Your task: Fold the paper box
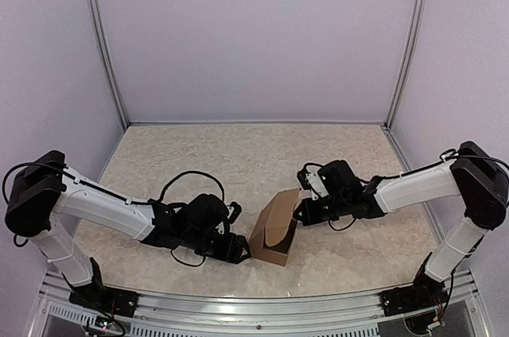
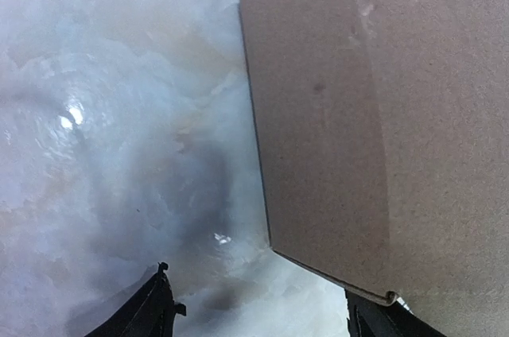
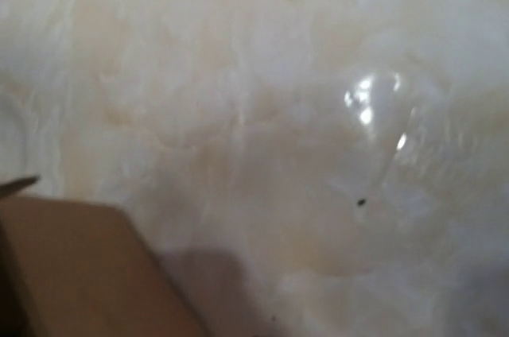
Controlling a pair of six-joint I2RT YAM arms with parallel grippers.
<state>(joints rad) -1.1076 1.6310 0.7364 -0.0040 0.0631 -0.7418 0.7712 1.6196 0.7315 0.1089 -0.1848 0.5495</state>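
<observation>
left claw (image 1: 241, 251) wide (at paper box (image 1: 270, 235) corner) | right claw (image 1: 300, 211) closed by its flap edge

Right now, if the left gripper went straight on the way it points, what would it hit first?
The paper box. The left gripper points at its near side wall, jaws open. In the wrist view the cardboard sits just ahead of one finger. The exact gap is unclear.

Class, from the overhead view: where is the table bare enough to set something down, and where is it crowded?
Free: the wide far strip of the table from the back wall down to the left gripper and right gripper; also the near-right patch between the paper box and the right arm's base. Crowded: front centre, where both grippers flank the box.
</observation>
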